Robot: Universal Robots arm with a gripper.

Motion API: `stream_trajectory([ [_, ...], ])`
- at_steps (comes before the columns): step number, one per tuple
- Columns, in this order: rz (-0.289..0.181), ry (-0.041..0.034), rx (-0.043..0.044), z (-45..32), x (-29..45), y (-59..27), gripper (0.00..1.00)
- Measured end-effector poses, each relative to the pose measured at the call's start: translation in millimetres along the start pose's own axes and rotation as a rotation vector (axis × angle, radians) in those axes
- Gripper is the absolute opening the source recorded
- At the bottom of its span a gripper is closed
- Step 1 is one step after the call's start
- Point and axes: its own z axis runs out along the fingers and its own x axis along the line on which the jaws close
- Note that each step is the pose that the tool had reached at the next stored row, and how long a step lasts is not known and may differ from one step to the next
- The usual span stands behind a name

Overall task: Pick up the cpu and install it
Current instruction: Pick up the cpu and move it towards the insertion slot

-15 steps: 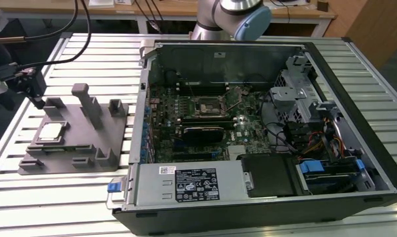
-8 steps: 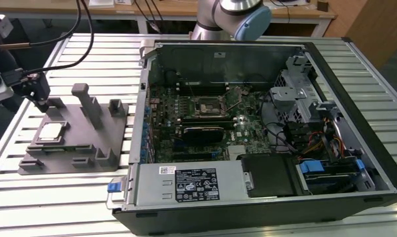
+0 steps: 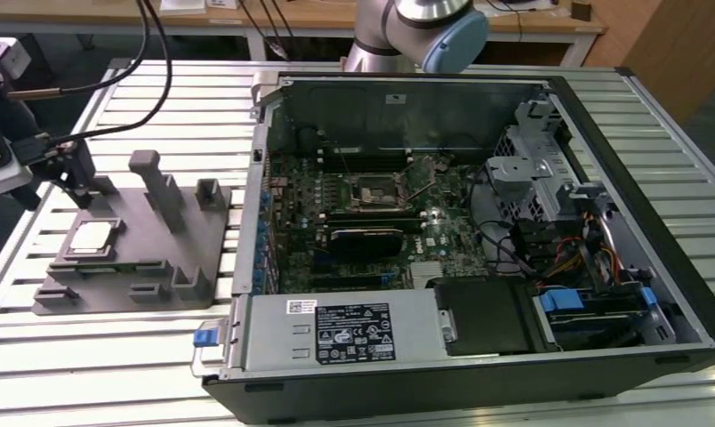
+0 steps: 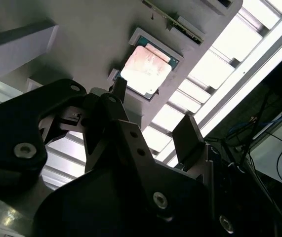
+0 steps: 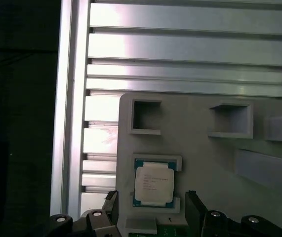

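Plainly, spread fingers (image 5: 194, 212) hover above the cpu (image 5: 153, 183) (in its fixture (image 5: 205, 163)).

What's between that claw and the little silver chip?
Nothing: in the second wrist view the open gripper hovers near the cpu on its grey fixture, the stretch between bare.

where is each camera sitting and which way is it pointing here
Exterior view: off the arm, raised, looking down on the slatted table, open computer case and grey fixture; the arm shows behind the case, its wrist end at the exterior view's left.
First wrist view: on the wrist, looking down past the open claw at the cpu seated in the fixture.
Second wrist view: on the wrist, looking slantwise along the claw at that cpu.
Shared: both wrist views show claw and cpu.
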Motion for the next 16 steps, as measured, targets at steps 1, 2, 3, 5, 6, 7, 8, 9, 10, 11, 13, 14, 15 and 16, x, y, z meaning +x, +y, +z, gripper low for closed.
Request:
stream_trajectory([
  [1, 0.000, 0.0001, 0.0001, 1.4, 0.0, -0.1, 0.65],
  [2, 0.000, 0.0000, 0.0000, 2.9, 0.0, -0.1, 0.65],
  [3, 0.000, -0.0001, 0.0000, 4.5, -0.1, -0.2, 0.65],
  [5, 0.000, -0.0001, 0.0000, 7.9, -0.1, -0.4, 0.65],
  [6, 0.000, 0.0000, 0.0000, 9.7, -0.2, -0.5, 0.65],
  [7, 0.000, 0.0000, 0.0001, 11.5, -0.3, -0.5, 0.65],
  [8, 0.000, 0.0000, 0.0000, 13.2, -0.4, -0.6, 0.65],
  [9, 0.000, -0.0001, 0.0000, 14.9, -0.6, -0.7, 0.65],
  [10, 0.000, -0.0001, 0.0000, 16.6, -0.8, -0.8, 0.65],
  [11, 0.000, 0.0000, 0.0000, 18.0, -1.2, -0.9, 0.65],
  [13, 0.000, 0.0000, 0.0000, 21.1, -2.0, -1.0, 0.65],
  [14, 0.000, -0.0001, 0.0000, 22.7, -2.2, -1.0, 0.65],
  [15, 0.001, 0.0000, 0.0000, 24.2, -2.2, -1.1, 0.65],
  [16, 0.001, 0.0000, 0.0003, 25.8, -2.2, -1.2, 0.65],
])
